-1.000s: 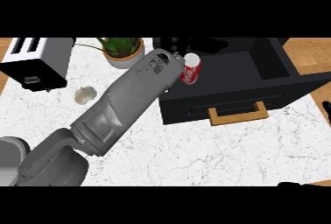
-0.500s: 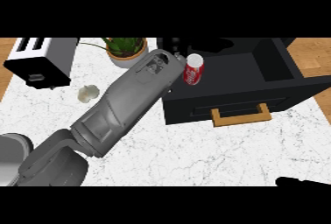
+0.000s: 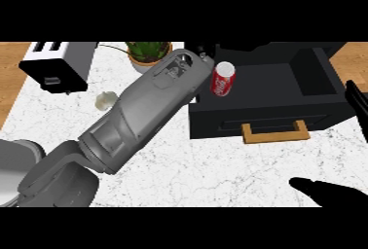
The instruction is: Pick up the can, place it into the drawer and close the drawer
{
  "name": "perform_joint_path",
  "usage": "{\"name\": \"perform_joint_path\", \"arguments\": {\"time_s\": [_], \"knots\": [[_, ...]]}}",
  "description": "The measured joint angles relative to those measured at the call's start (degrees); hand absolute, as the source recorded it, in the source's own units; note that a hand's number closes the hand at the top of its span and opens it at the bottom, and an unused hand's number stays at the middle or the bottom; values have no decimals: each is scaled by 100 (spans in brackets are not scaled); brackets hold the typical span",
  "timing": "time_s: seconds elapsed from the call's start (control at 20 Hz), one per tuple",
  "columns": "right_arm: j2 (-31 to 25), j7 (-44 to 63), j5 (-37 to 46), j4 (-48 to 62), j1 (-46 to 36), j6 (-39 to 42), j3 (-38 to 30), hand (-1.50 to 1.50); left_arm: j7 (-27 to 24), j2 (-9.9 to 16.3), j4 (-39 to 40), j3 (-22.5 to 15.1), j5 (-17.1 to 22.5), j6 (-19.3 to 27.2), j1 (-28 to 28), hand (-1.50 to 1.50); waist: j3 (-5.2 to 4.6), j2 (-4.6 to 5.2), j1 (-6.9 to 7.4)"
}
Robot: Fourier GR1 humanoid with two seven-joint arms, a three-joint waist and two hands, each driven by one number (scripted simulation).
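One can [image 3: 223, 79] has stayed in place at the open drawer [image 3: 287, 92].

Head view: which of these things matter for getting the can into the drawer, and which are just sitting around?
For the job:
- can, red, upright at the left robot hand
- drawer, open, wooden handle

Lying about:
- toaster
- potted plant
- small pale object on the counter
- right robot hand, low at the right

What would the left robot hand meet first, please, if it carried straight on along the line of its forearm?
Probably the dark drawer cabinet, behind the open drawer; depth is hard to judge.
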Motion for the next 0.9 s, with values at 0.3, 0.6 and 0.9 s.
{"name": "perform_joint_path", "arguments": {"time_s": [0.3,0.6,0.9], "knots": [[-155,-46,1350,723,-336,-283,558,-150,181,2,-173,-55,21,90,-13,-150,-2,-57,218],[-116,-143,2428,1824,-545,-828,911,-150,459,169,-401,-9,-134,5,44,-150,-3,-102,394],[282,-320,2887,3137,-962,-1743,913,-150,890,619,-952,-56,-372,-26,305,-150,-2,-127,494]]}}
